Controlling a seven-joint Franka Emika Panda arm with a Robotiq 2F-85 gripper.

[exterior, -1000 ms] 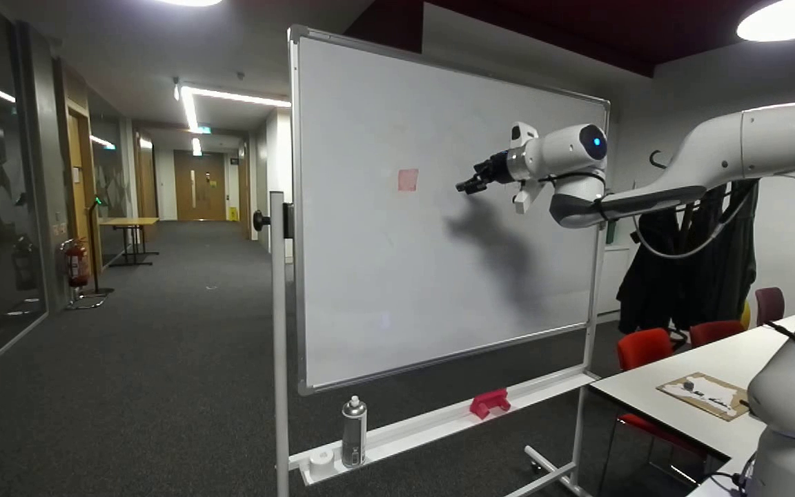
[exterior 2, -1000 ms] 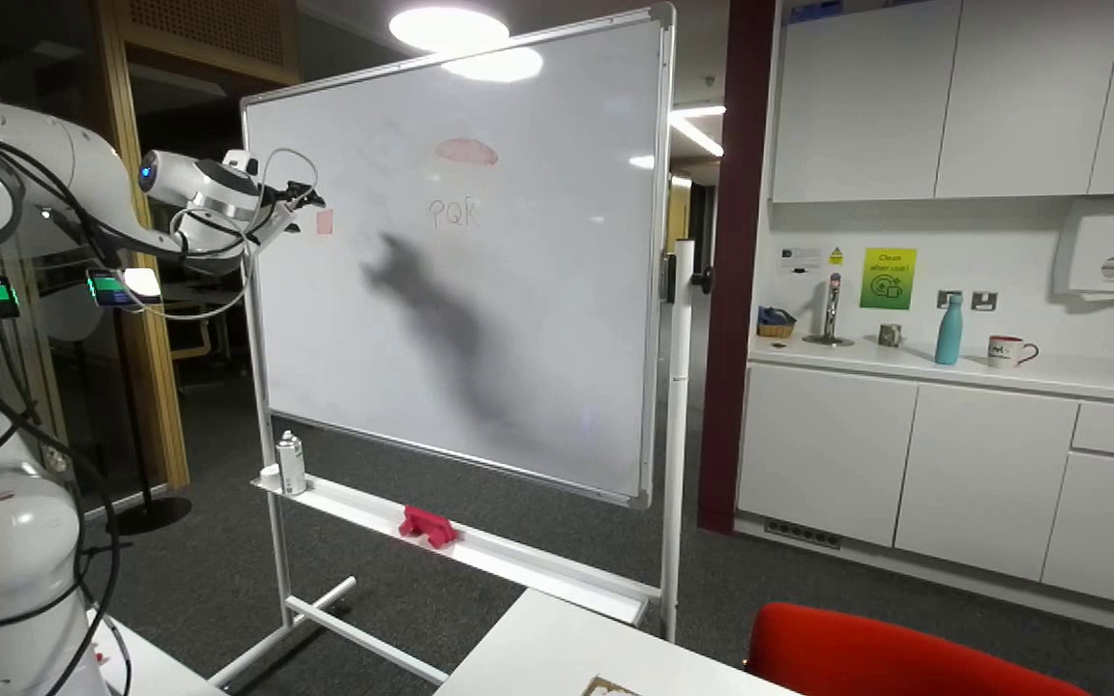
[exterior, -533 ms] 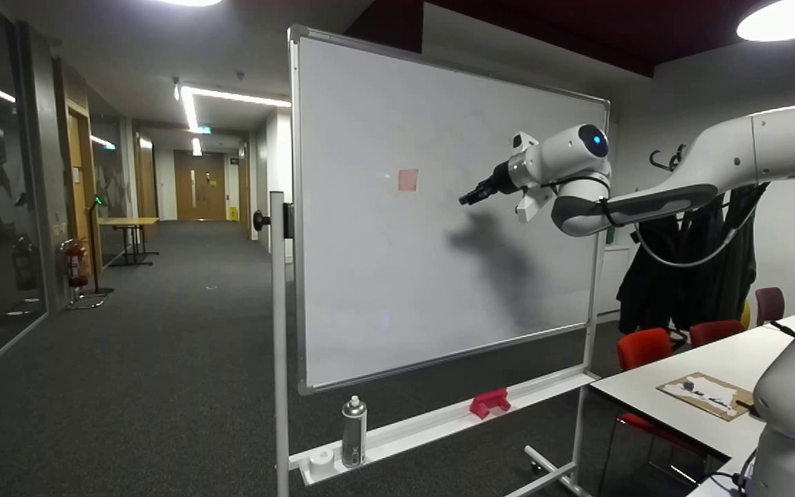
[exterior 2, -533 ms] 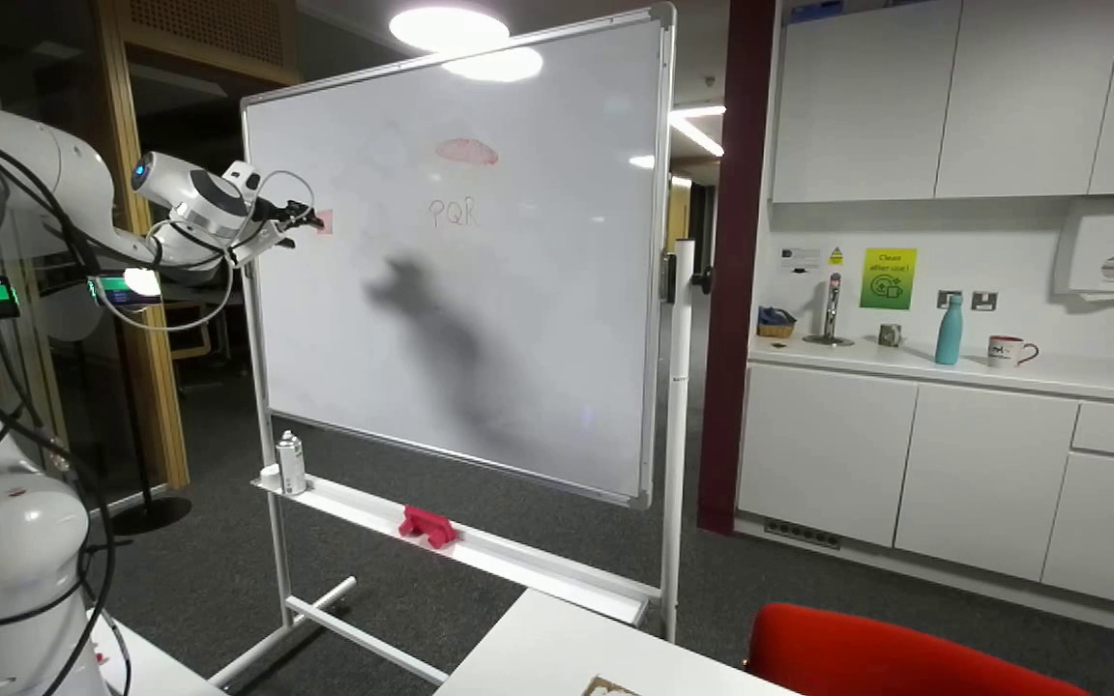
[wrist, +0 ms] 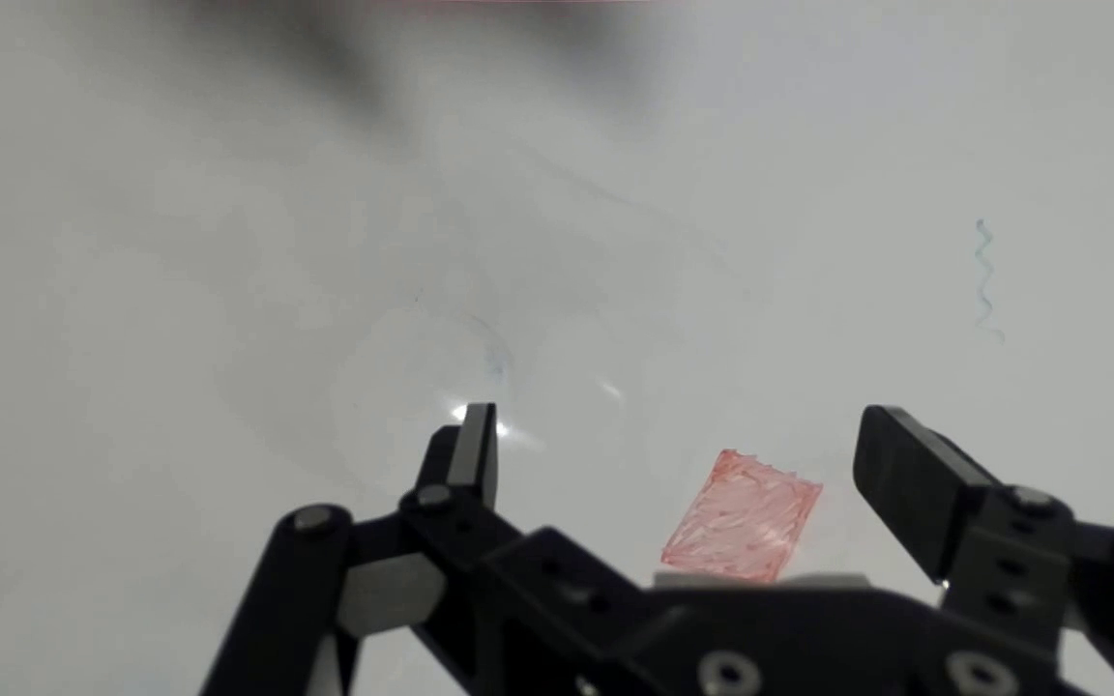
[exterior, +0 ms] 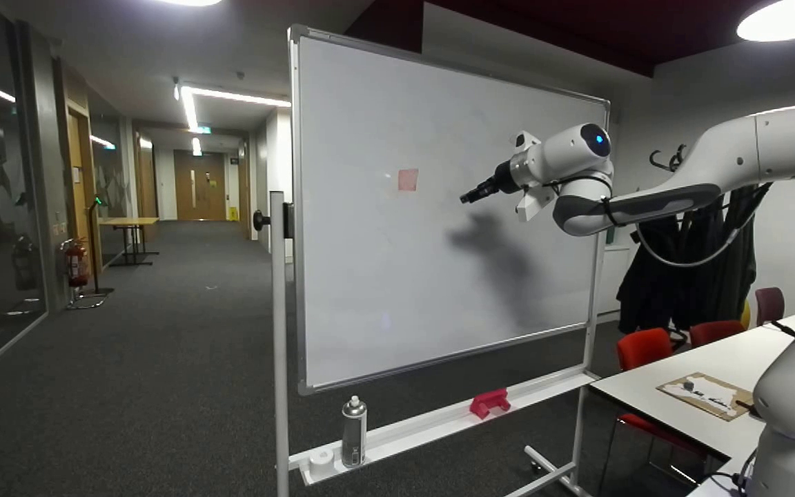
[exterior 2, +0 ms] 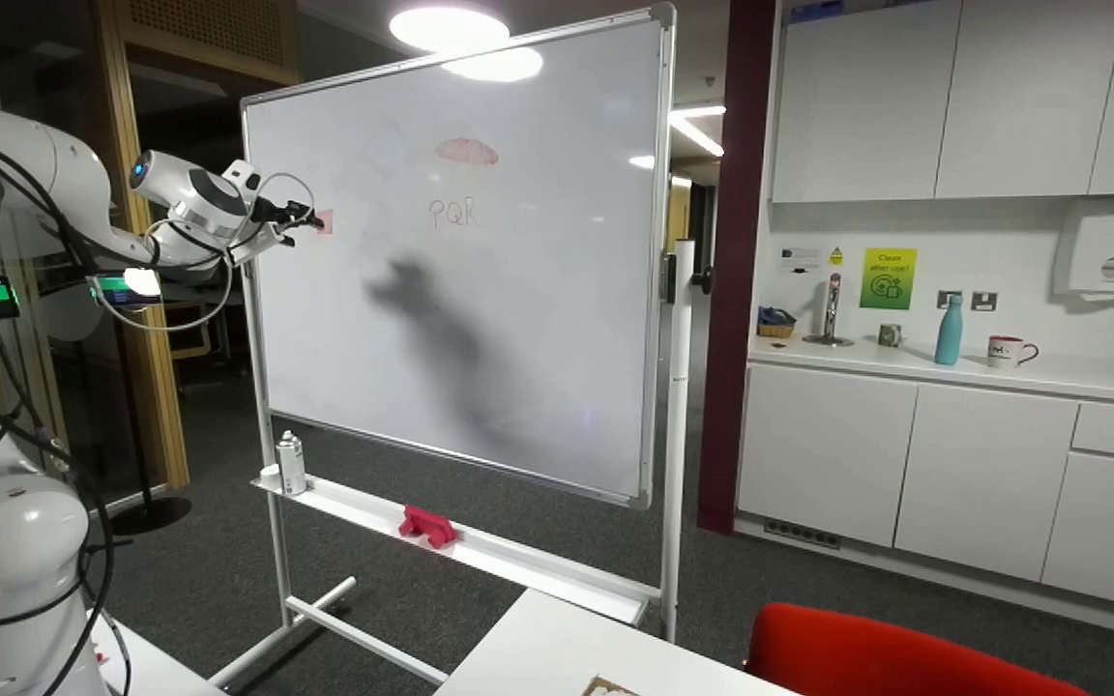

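Note:
My gripper (wrist: 681, 416) stands open in the wrist view, its black fingers wide apart with nothing between them. Beyond them, apart from the fingers, lies the whiteboard (exterior: 384, 290). A red shaded patch (wrist: 746, 517) drawn on the board appears between the fingers, its lower edge cut off by the gripper body. A faint blue-green squiggle (wrist: 984, 275) shows at the right. In both exterior views the gripper (exterior: 468, 198) points at the board with a downward tilt. Red letters PQR (exterior 2: 454, 212) and a red shaded oval (exterior 2: 467, 151) are also on the board.
Below the board runs a white tray (exterior: 425, 431) carrying a spray can (exterior: 354, 431), a white roll (exterior: 321, 461) and a red holder (exterior: 490, 403). A white table (exterior: 673, 352) with a cardboard piece (exterior: 704, 395) adjoins it. Red chairs (exterior: 644, 348) stand at the table.
The gripper has dropped a little, tilted further down and turned, with its shadow on the board shifting down too. Most of this came in the first half second; since then it has barely moved.

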